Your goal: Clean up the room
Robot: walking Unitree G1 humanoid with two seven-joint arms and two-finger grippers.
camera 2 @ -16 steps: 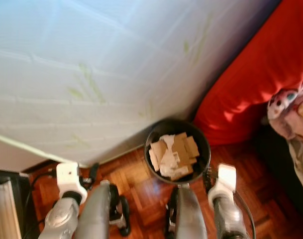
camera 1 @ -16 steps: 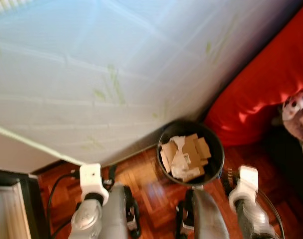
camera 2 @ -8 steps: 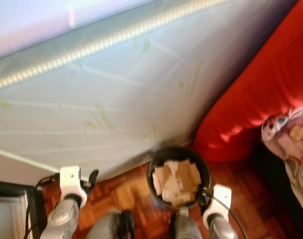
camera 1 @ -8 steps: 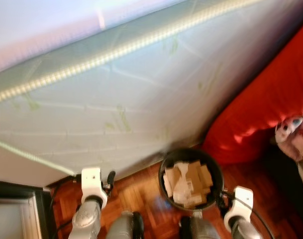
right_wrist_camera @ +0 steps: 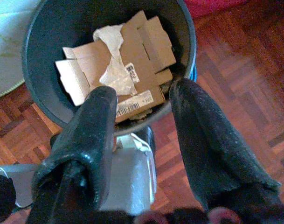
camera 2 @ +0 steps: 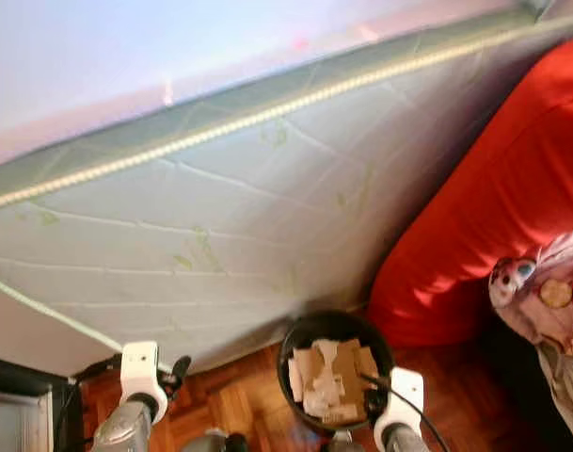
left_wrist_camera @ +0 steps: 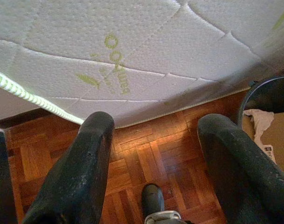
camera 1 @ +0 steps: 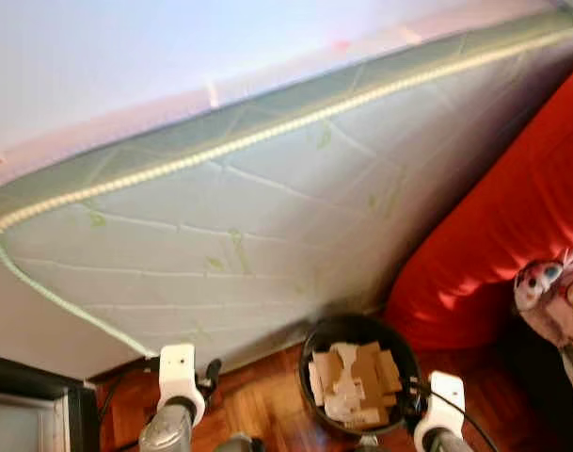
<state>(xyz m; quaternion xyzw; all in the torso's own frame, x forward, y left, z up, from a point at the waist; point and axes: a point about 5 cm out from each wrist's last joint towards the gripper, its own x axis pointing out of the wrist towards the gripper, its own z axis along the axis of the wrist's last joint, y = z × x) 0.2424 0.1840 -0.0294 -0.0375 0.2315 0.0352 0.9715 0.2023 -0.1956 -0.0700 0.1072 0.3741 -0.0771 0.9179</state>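
Now the view has tilted up; bin (camera 1: 359, 384) lower, both jaws wide, empty.

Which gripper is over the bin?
The right gripper, open above the bin of cardboard; the left gripper is over bare parquet.

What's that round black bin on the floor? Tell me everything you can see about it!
The bin is a round, dark bucket with smooth walls, likely plastic. It stands upright on the wooden parquet floor, close beside the leaning white mattress and the red cushion. It is stuffed with flattened brown cardboard bearing white labels, and crumpled white paper. The right hand hovers open just above its rim.
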